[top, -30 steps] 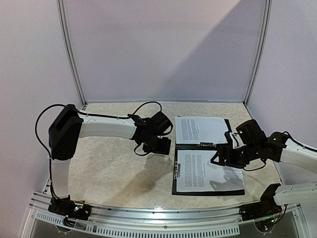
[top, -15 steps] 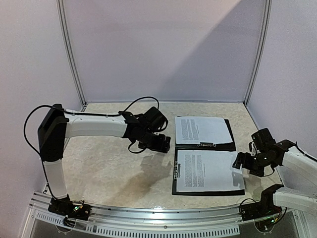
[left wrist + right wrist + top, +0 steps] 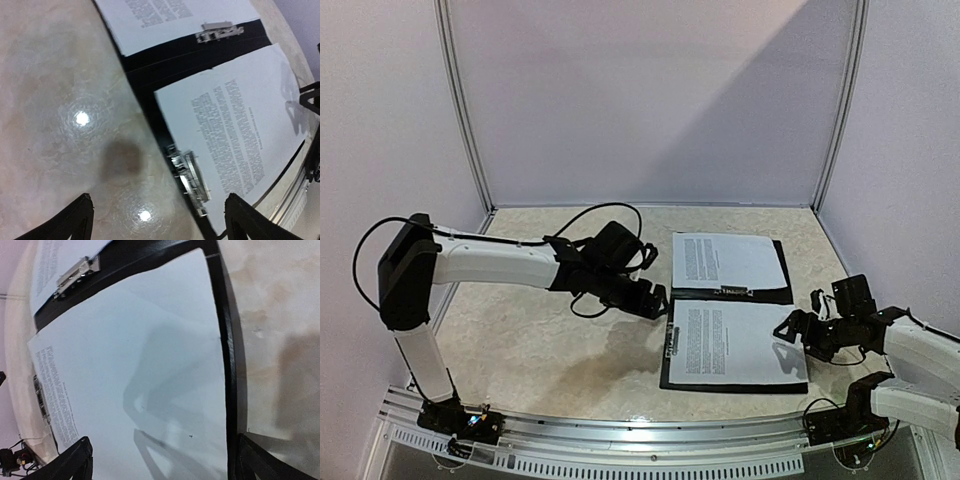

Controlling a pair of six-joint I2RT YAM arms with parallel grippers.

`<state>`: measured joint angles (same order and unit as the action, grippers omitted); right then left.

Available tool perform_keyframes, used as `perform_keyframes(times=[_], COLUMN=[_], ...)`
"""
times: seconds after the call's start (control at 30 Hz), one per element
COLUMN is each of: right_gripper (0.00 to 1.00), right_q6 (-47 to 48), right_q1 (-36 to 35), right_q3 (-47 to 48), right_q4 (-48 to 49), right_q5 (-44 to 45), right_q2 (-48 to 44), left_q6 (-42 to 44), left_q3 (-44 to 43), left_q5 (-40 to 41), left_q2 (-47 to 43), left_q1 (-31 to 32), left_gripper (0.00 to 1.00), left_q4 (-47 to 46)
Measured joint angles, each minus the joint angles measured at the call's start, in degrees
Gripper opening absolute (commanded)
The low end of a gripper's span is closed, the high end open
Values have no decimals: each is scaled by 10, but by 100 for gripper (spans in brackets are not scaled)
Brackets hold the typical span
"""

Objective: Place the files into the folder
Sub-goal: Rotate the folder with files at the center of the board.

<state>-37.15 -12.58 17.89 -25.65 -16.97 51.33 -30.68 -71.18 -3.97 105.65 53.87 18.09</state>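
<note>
- The files [image 3: 735, 343], a thin stack of white paper sheets printed with black text, are laid flat on the folder [image 3: 229, 355], a flat black rectangular binder, near the front edge of the beige marbled table [image 3: 540, 340].
- Their long axis is directed from left to right, so one short edge is turned to each arm.
- The left gripper [image 3: 650, 298] is held with its jaws spread wide and nothing between them. It is over the table, just beside the folder's far-left corner and near the metal clip [image 3: 192, 182] on the left short edge.
- The right gripper [image 3: 788, 332] is likewise released and empty, above the right short edge of the sheets.
- Both are about equally near, but the left one is judged better placed for the clip.
- Whether the sheets are already caught under this clip cannot be told.
- A second printed sheet [image 3: 730, 260] is seen on a black panel [image 3: 775, 295] just beyond.
</note>
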Motion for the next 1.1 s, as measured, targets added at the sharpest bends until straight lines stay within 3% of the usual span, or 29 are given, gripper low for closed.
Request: perform_keyframes(times=[0.23,0.37,0.47,0.57,0.83,0.97,1.1], right_gripper=[78,66,49,35,11,5,3], right_q6=[-89,-186,-253,-298,-398,-442,-502], right_q1=[-4,-68,-145,-209,-330,-360,-376], right_q3=[-111,-147,-150,-149,-146,-127,-114], right_q4=[200,252,328,421,672,775,909], right_q5=[-170,-181,-167,-153,-132,-125,-119], right_q2=[-40,-86,-79,-26,240,331,417], left_q6=[-7,-47,-87,-132,-302,-392,-451], left_q3=[32,85,134,187,374,446,468], left_q5=[-14,7,30,52,119,167,197], left_q2=[-54,-100,-139,-183,-354,-454,-471], left_q1=[1,1,1,2,10,48,87], left_gripper=[90,90,90,90,90,92,91], left_q4=[-45,-68,-85,-97,-151,-190,-224])
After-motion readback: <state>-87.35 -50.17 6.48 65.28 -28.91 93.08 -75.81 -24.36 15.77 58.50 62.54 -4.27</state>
